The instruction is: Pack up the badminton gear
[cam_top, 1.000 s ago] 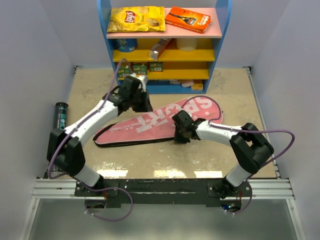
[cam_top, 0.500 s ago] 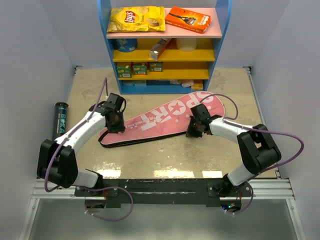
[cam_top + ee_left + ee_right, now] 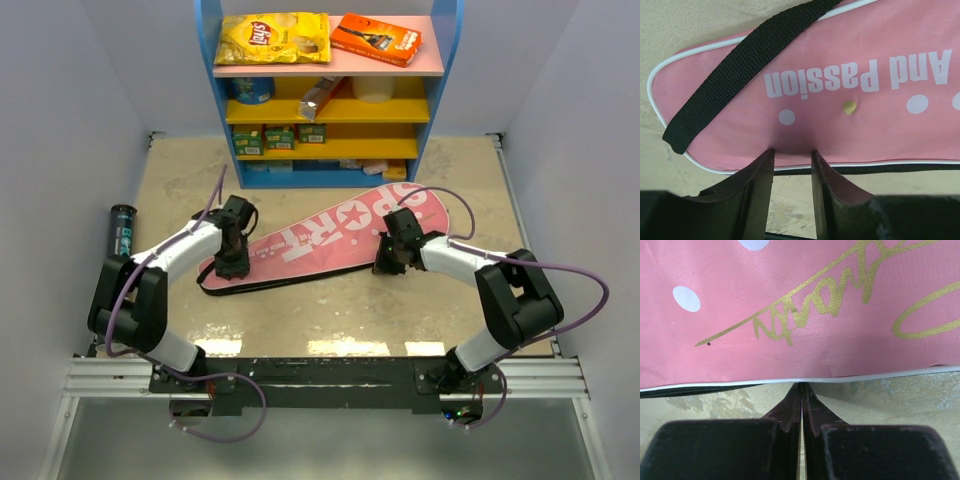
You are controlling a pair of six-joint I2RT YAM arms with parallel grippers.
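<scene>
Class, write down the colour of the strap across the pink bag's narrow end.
Black. The strap on the pink bag shows best in the left wrist view.

Pink bag (image 3: 322,238), white lettering, white dots, black strap (image 3: 739,67).

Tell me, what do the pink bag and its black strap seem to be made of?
Pink bag: likely woven synthetic cloth, slightly shiny; a fine weave shows, with printed white letters. Black strap: probably nylon webbing, matte; coarse ribbed weave shows.

The left arm (image 3: 180,250) and right arm (image 3: 455,262) reach forward, wrists tipped down; left fingers (image 3: 760,175) stand slightly apart, right fingers (image 3: 790,410) pressed together.
</scene>
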